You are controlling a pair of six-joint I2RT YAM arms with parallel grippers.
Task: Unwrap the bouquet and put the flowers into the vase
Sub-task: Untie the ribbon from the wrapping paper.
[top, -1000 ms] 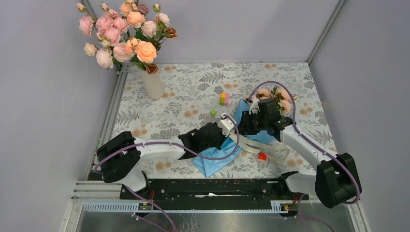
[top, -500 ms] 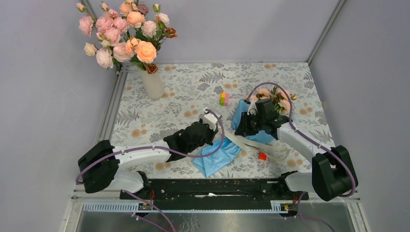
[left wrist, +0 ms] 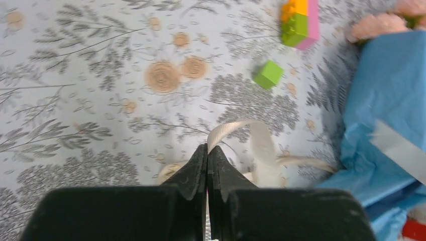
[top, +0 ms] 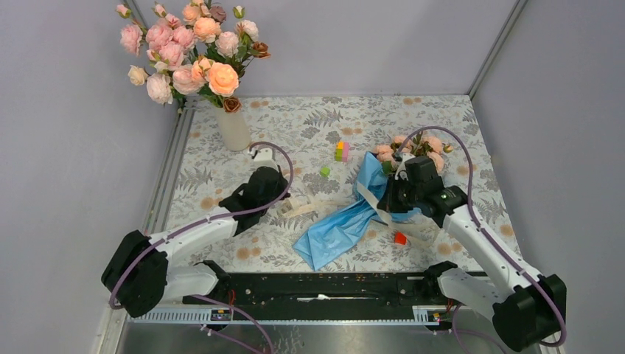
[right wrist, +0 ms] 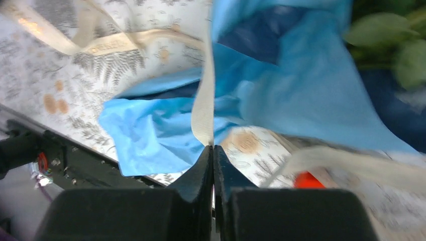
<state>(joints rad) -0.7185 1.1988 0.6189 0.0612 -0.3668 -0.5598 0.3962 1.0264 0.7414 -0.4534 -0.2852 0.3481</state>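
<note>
a: left claw [left wrist: 207, 150] has swung off to the left, pinched tight on the ribbon [left wrist: 264, 145]; the cream band trails after it across the table [left wrist: 75, 75].
b: and the right claw [right wrist: 211, 148] has just snapped shut; another strip of ribbon is nipped between its tips, right at the bouquet [top: 372, 173].
a: so the tie looks to be coming loose; the paper [top: 328, 237] still sprawls toward the near edge; unwrapping under way, i'd say, not finished.
b: flowers [top: 424, 144] lie at the far end of the wrap, right of centre; the vase [top: 234, 127] stands well apart, far left.
a: and it's crammed with pink blooms [top: 177, 55]; a tight fit, i reckon.
b: green block [top: 324, 171] and stacked blocks [top: 341, 151] lie between bouquet and vase; red block [top: 399, 237] just beside the paper.
</note>
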